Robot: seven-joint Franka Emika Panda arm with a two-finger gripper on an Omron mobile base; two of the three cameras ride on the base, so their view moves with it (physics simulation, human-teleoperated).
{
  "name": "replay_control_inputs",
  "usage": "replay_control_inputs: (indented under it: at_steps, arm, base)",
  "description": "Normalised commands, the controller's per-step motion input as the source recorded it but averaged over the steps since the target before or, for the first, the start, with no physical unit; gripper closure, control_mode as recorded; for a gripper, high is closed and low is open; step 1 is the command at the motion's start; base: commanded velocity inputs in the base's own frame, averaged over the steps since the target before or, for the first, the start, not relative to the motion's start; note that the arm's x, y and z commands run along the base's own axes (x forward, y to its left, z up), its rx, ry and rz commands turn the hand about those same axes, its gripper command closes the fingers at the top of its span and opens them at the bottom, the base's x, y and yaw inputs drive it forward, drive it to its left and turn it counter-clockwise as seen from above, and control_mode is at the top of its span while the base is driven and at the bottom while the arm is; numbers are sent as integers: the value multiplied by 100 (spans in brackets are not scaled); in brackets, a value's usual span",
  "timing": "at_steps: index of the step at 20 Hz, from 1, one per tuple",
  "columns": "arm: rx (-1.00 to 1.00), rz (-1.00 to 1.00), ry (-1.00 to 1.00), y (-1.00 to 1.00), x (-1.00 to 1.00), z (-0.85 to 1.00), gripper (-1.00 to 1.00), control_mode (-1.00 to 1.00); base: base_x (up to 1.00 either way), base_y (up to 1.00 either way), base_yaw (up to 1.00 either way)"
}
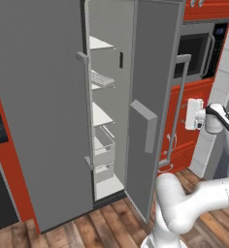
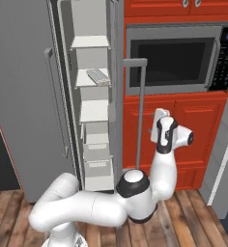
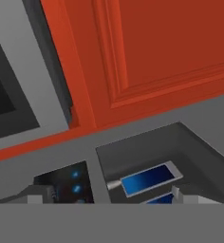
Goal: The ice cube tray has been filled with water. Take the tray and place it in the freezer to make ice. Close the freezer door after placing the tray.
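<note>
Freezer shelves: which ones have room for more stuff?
The ice cube tray takes up one upper shelf of the freezer. The shelf above it and the one below look bare. Lower down, drawers crowd the space.

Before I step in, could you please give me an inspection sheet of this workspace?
Surface: wooden floor under the base.
Job's things: ice cube tray lies on a shelf inside the freezer; freezer door stands open.
Clutter: nothing seen.
Claw: open, holding nothing, facing the dispenser panel on the door's outer side.
Cables: nothing seen.
Surroundings: microwave and red cabinets to the right of the freezer.
</note>
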Motion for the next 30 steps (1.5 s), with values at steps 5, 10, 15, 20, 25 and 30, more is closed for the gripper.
replay_control_inputs:
  at_steps: [5,10,15,20,25,30]
  arm:
    - [-2,2,0,23,30,-46,-100,-100]
    - [-4,4,0,41,31,-38,-100,-100]
    - [-5,5,0,56,20,-27,-100,-100]
    - [-10,10,0,76,-5,-22,-100,-100]
    - [-12,17,-3,99,-58,-23,-100,-100]
    - [-16,21,-9,100,-80,-41,-100,-100]
  base:
    - [0,0,0]
    - [0,0,0]
    - [0,0,0]
    - [0,0,0]
    - [0,0,0]
    - [0,0,0]
